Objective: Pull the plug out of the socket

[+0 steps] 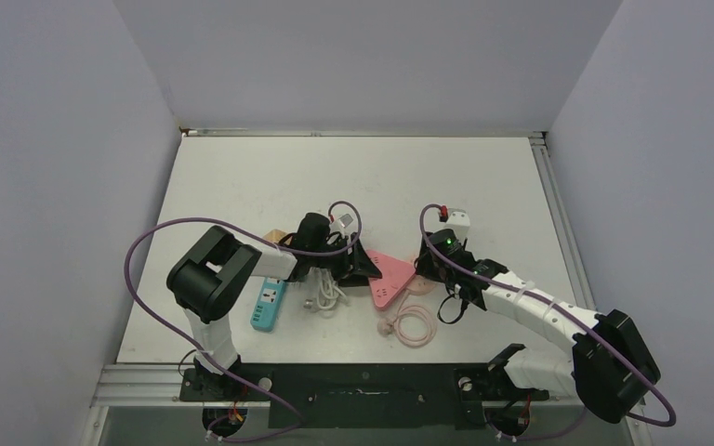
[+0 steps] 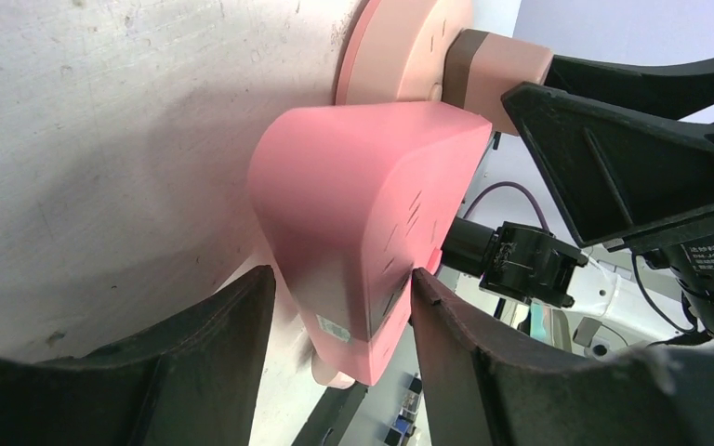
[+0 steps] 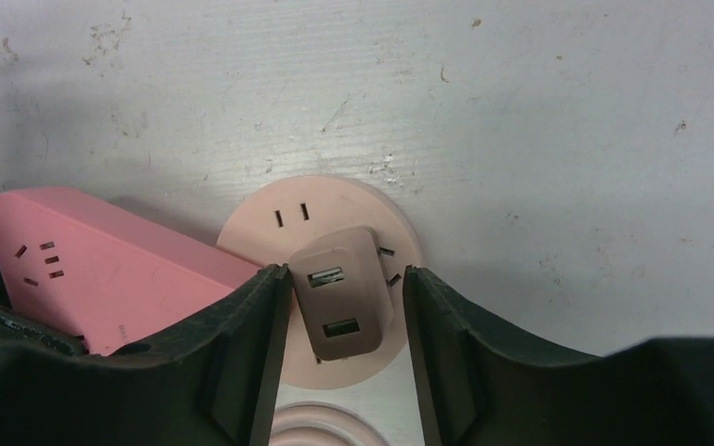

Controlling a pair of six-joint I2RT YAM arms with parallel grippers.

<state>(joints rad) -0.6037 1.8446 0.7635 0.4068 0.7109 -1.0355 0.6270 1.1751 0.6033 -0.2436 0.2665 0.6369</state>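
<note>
Plug (image 3: 342, 302), right wrist view: one, a grey-brown rounded block with two slots in its face, lower centre of frame, seated in the round socket.
Round socket (image 3: 335, 200): one, a pale pink matte disc with slit pairs near the rim, flat on the scuffed white table (image 3: 567, 139).
Right gripper (image 3: 344, 269): two black fingers astride the plug, narrow; left one touching a corner, a sliver of gap on the right, not clamped.
Triangular socket (image 3: 102, 269): one, deeper pink and smooth, left of frame, close beside the round socket.
Cable coil (image 3: 321, 412): one, pale pink, cut off by the bottom edge.
Left gripper (image 2: 341, 272), left wrist view: narrow, fingers close against both sides of the triangular socket's corner; firm hold or not, cannot tell.
Behind it: round socket and plug at upper centre, a black right finger beside the plug.
Top view: both grippers meeting mid-frame, plug hidden beneath the right one.
Bystanders: one blue power strip (image 1: 268, 305) and one bundle of white cords (image 1: 325, 293), left of centre.
</note>
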